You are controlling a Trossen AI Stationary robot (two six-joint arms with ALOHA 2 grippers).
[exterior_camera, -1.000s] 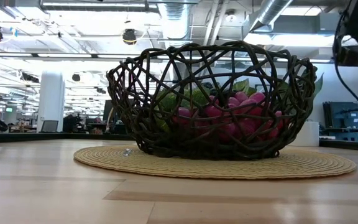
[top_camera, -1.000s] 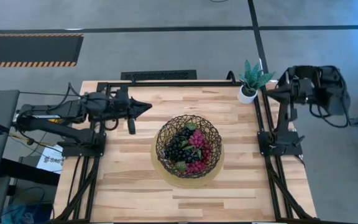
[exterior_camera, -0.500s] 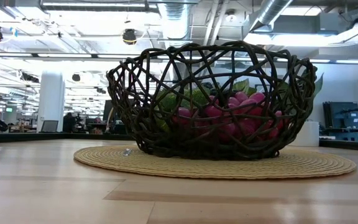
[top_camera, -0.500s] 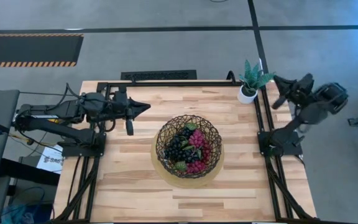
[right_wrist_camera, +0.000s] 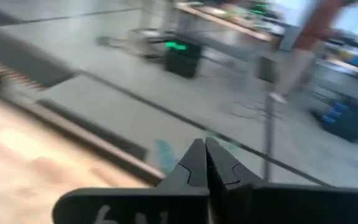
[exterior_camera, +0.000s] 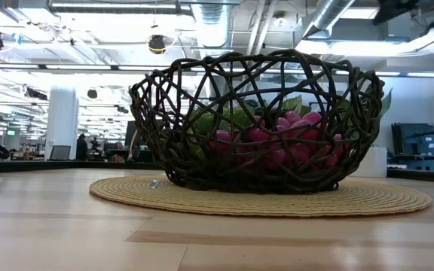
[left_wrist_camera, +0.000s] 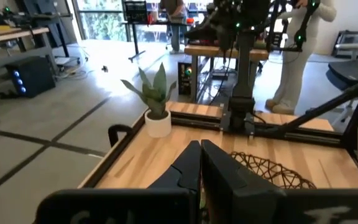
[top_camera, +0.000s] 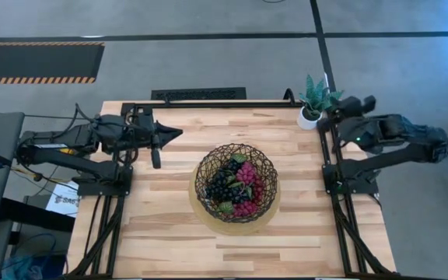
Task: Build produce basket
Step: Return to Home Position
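The dark woven basket stands on its tan round base at the table's middle. It holds red-magenta grape bunches and dark purple bunches with green leaves; they also show through the strands in the low view. My left gripper is shut and empty, above the table left of the basket and farther back; its fingers show closed in the left wrist view. My right gripper is shut and empty at the table's far right edge, beside the potted plant; its fingers show closed in the right wrist view.
A small white pot with a green plant stands at the far right corner, close to my right gripper. Black frame rails run along the table's far, left and right edges. Bare wood lies near the front edge. People stand in the room beyond.
My right arm has unfolded from its raised pose outside the table's right edge and swung down, so that its gripper now points toward the table's far edge beside the potted plant. My left gripper has drawn back slightly toward the table's left edge. The basket and grapes have kept still.
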